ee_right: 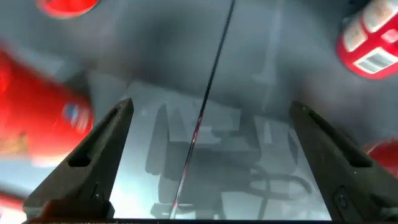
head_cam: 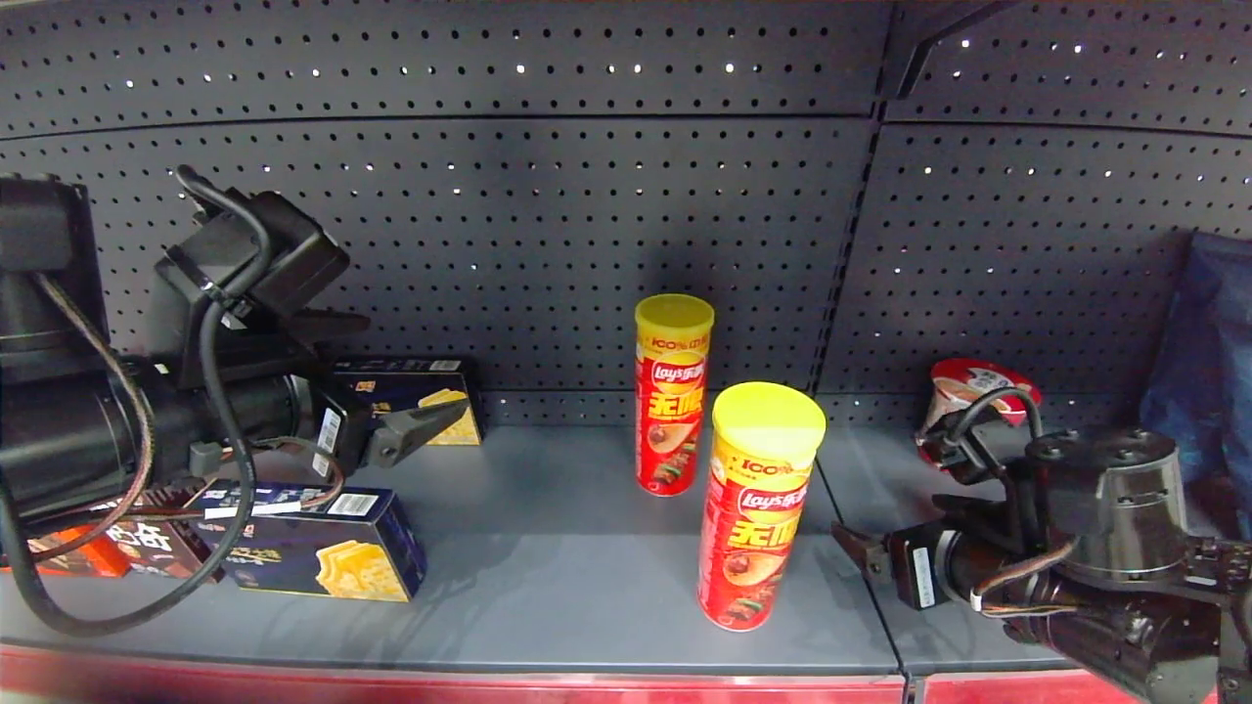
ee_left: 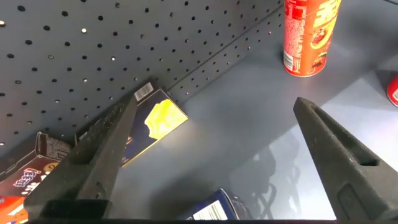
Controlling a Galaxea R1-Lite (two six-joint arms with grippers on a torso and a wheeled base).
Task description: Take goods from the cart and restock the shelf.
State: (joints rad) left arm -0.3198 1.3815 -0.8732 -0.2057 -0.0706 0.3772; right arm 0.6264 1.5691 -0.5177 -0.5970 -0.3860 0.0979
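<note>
Head view: on the shelf, the back can is standing upright near the pegboard. The front can is standing upright just right of it, nearer the edge. The left gripper is hovering in front of the back box, above the front box. The right gripper is hanging low beside the front can, apart from it. An upright cup is sitting behind that arm, and a bag is leaning at far right.

Left wrist view: its fingers are gaping wide, holding nothing, above bare shelf.

Right wrist view: its fingers are spread and empty over the shelf seam.
</note>
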